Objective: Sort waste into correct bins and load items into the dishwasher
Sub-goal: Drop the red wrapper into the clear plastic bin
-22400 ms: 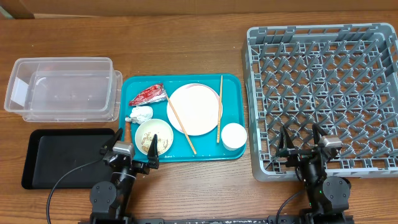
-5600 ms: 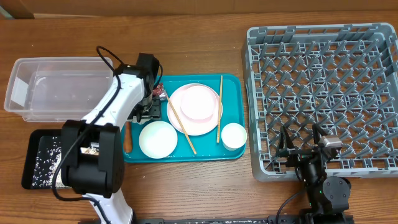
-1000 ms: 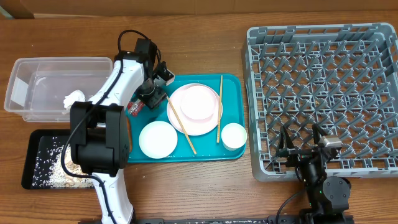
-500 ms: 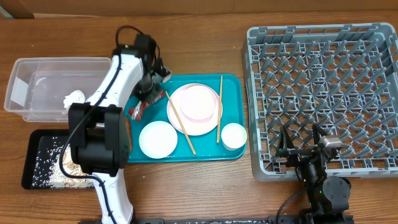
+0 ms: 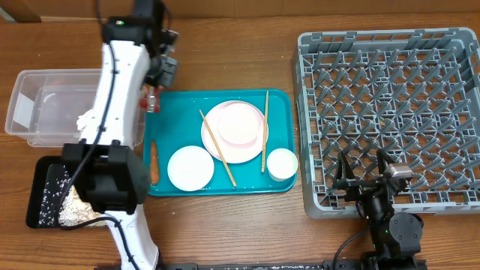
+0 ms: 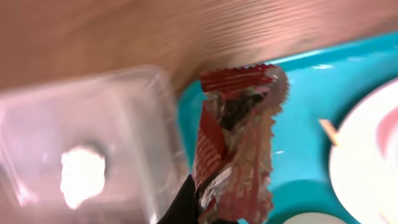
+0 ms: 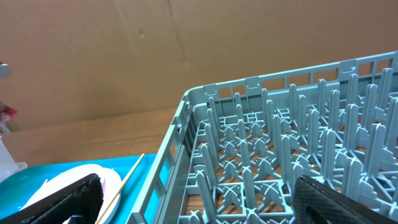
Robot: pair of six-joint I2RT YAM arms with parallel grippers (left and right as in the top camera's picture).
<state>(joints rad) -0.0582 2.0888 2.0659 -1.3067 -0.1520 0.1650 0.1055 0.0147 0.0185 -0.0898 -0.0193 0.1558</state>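
A brown wooden table with long, streaky grain (image 5: 240, 225) fills the overhead view, the grain running left to right. Its surface has a mild sheen, and the light on it is soft and even, casting only faint shadows. At the far left corner, a tan cardboard piece (image 5: 16, 9) juts into the view. In the right wrist view, a flat brown cardboard panel (image 7: 124, 56) stands upright behind the table's far edge, marked by a slanting crease.
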